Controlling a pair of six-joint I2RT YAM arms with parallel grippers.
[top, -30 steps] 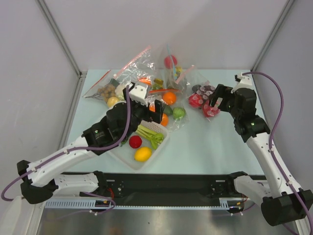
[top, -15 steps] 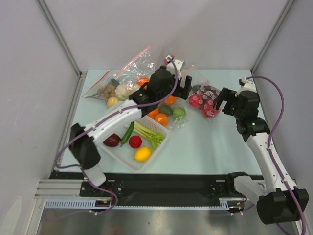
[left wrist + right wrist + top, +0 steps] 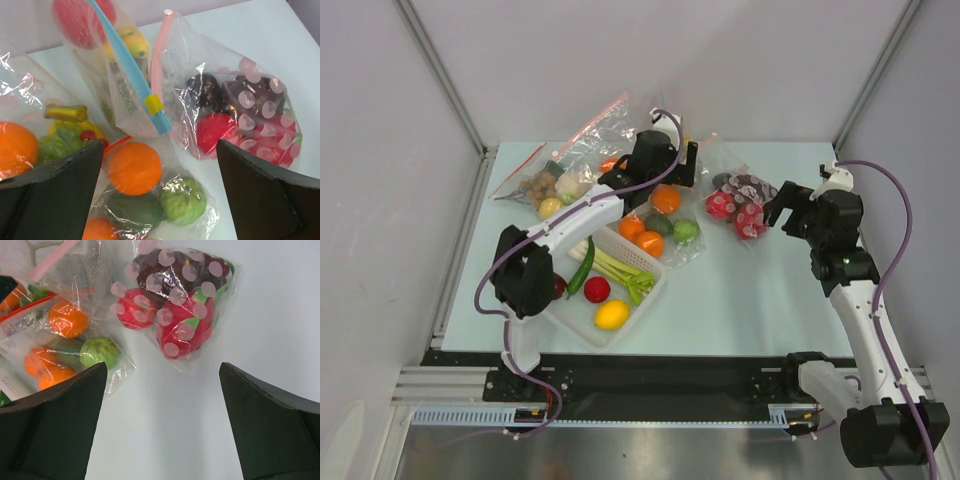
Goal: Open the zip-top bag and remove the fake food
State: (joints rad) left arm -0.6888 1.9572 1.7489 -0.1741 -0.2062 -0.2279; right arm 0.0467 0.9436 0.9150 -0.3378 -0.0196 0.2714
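Approach step, I judge; the left end effector (image 3: 160, 195) hangs wide and empty, the zip-top bag (image 3: 122, 100) just ahead of it, its blue strip (image 3: 132, 75) slanting toward it; the right end effector (image 3: 160, 425), equally wide, holds nothing; next, each should pinch one lip beside the strip and pull apart. Counted: one such bag; of the fake food (image 3: 70, 15) inside, one red fruit (image 3: 80, 27) and one banana (image 3: 135, 45) show.

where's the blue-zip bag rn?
Left wrist view, upper centre: the zip-top bag sits left of the pink-dotted bag and just beyond a bagged orange.
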